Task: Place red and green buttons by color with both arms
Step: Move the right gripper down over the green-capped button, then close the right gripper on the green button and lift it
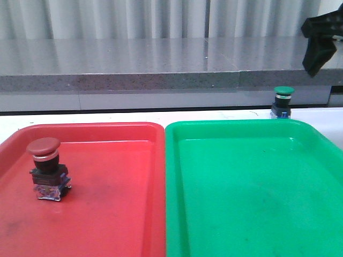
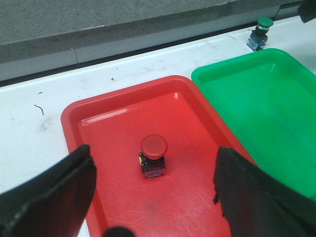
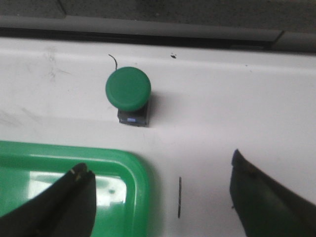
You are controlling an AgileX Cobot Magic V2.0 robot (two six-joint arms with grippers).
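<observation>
The red button (image 1: 45, 160) stands upright in the left part of the red tray (image 1: 107, 214). In the left wrist view it (image 2: 153, 155) lies ahead of my left gripper (image 2: 153, 202), which is open and empty above the tray. The green button (image 1: 283, 101) stands on the white table just behind the far right corner of the green tray (image 1: 241, 187). My right gripper (image 3: 158, 197) is open and empty, hovering above the table short of the green button (image 3: 128, 91). It shows at the top right of the front view (image 1: 319, 45).
The two trays sit side by side and touch at the middle. A grey stone ledge (image 1: 161, 64) runs along the back of the white table (image 1: 134, 115). The green tray's corner (image 3: 133, 168) shows just to the right of the right gripper's left finger.
</observation>
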